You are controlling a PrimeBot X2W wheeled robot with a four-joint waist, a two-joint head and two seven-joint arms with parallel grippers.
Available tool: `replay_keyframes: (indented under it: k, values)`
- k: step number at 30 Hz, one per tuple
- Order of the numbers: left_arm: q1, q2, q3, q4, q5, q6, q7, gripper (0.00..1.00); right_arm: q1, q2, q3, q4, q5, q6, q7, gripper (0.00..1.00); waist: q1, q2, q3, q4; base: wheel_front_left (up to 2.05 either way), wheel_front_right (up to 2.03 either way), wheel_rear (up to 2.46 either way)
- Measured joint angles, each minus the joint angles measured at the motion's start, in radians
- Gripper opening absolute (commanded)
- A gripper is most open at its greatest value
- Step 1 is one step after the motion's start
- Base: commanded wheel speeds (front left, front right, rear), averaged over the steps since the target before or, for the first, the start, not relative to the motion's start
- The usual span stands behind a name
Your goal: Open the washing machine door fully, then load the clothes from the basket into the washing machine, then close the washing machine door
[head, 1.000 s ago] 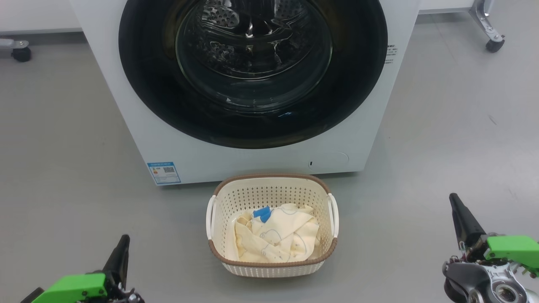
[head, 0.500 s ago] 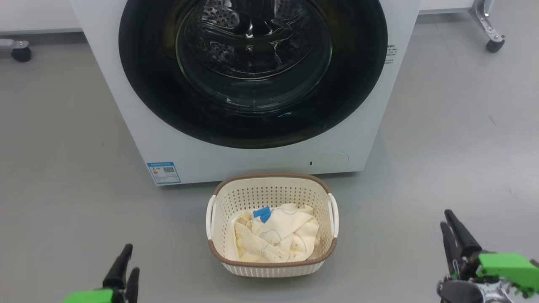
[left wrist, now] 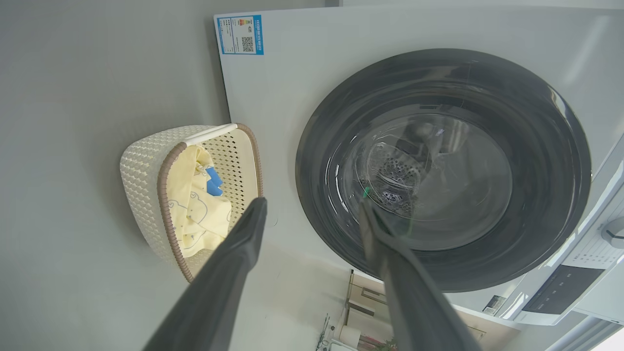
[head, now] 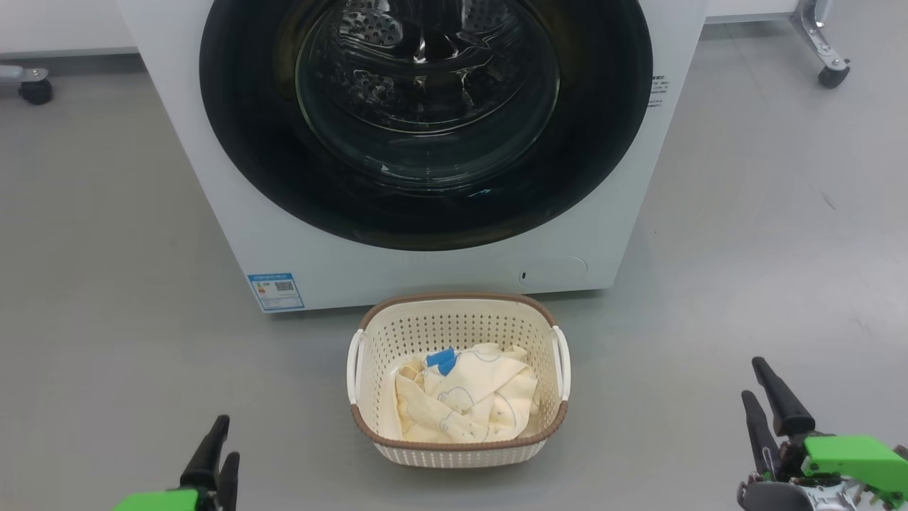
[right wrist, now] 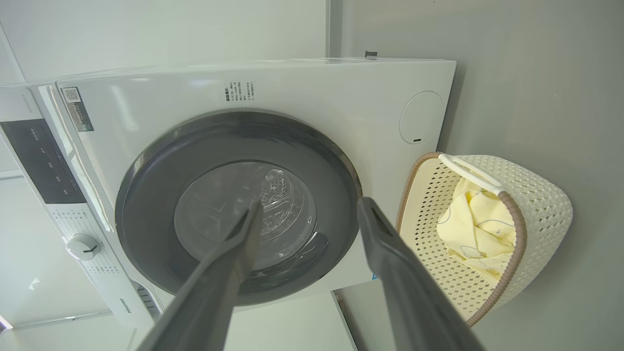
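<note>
and there it is, the jaws are seen spread on both sides: the left gripper (head: 225, 443) at 7 o'clock and the right gripper (head: 753, 380) at 4 o'clock, both pressed together 1 second ago, have been opened wide and lowered a little in the head view, with nothing held in either. readiness for step 1 is judged, since the washing machine door (head: 425, 206) is found shut at 12 o'clock, flush on the washing machine (head: 234, 234). the clothes (head: 464, 401) are left heaped in the basket (head: 454, 301) at 6 o'clock, just before the machine. a smooth grey floor (head: 106, 284) is shown all round, a black caster (head: 35, 91) parked at 10 o'clock, a steel-legged caster (head: 833, 74) at 2 o'clock.
</note>
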Motion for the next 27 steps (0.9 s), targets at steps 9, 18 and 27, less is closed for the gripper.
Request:
replay_keyframes:
  k: [9, 18, 27]
  values:
    - [-0.007, 0.002, -0.021, -0.01, 0.033, 0.003, -0.035, 1.0, -0.001, -0.002, 0.0, -0.009, -0.063, 0.0, -0.019, 1.0, 0.0, 0.0, 0.001, 0.0, 0.0, 0.0, 0.0]
    - [-0.015, 0.006, -0.031, -0.023, 0.146, 0.023, -0.063, 1.0, -0.004, -0.003, -0.005, -0.029, -0.171, 0.0, -0.041, 1.0, 0.0, 0.0, -0.002, 0.002, 0.0, 0.0, 0.0]
    - [-0.02, 0.006, -0.031, -0.047, 0.306, 0.043, -0.085, 1.0, -0.01, -0.014, -0.004, -0.055, -0.351, 0.0, -0.075, 1.0, 0.0, 0.0, -0.002, 0.005, 0.0, 0.0, 0.0]
